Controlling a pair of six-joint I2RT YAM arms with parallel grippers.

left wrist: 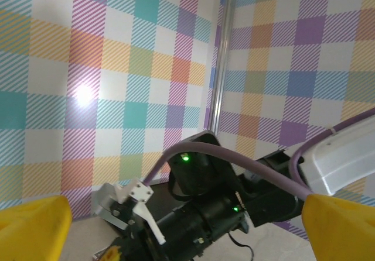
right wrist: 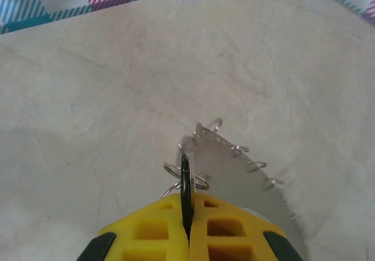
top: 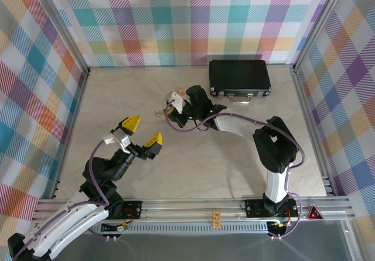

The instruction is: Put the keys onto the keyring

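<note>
Plaid walls, pale marbled tabletop

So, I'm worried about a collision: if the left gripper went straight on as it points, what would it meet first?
Likely the right arm's black wrist, dead ahead between the open fingers of the left gripper; depth unclear.

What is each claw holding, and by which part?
Right claw pinches a thin metal plate edge-on by its near rim; left claw holds nothing.
</note>
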